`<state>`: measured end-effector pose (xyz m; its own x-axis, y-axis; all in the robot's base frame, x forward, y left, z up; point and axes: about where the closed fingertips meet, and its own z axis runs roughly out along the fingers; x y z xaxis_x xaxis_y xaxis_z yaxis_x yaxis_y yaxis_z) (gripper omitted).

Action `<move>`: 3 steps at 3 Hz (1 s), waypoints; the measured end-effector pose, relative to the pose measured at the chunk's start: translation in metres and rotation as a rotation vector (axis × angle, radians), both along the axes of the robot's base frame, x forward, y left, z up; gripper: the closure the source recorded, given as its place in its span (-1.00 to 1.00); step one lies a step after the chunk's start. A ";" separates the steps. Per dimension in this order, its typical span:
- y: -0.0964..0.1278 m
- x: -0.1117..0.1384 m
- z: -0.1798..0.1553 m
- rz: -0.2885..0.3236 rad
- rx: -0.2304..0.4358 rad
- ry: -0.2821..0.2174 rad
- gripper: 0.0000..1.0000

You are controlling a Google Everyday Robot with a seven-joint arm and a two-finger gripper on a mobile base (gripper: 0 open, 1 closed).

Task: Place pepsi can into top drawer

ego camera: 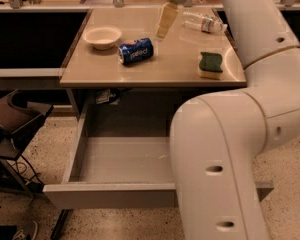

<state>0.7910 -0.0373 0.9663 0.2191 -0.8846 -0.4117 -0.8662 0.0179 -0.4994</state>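
On its side on the worktop (170, 70), left of centre, the pepsi can (135, 51) — a glossy blue cylinder with white lettering up and one silver end turned toward the left edge. Not in the drawer; touching nothing else.

Just beyond it toward the rear-left corner, a bowl (102, 36): shallow, round, pale and matt, sitting upright. Near the right edge, toward the front-right corner, a sponge (210, 65), a rectangular block with a dark green scouring layer over yellow foam. By the rear-right corner, a clear plastic bottle (202, 22), lying down.

Above the rear edge, about mid-width, the gripper (163, 30): pale tan, flat-sided, pointing down and slanted toward the can, yet apart from it. Parted or closed, cannot tell.

Below the front edge, the drawer (110, 196), pulled out: a wide, shallow grey metal tray with a plain flat front panel and a smooth floor. Right part hidden behind the arm (225, 149) — a thick, smooth white shell with rounded joints and small oval holes, rising from the lower foreground toward the rear-right corner.
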 end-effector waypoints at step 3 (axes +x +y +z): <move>0.003 0.034 -0.090 -0.065 -0.073 0.116 -1.00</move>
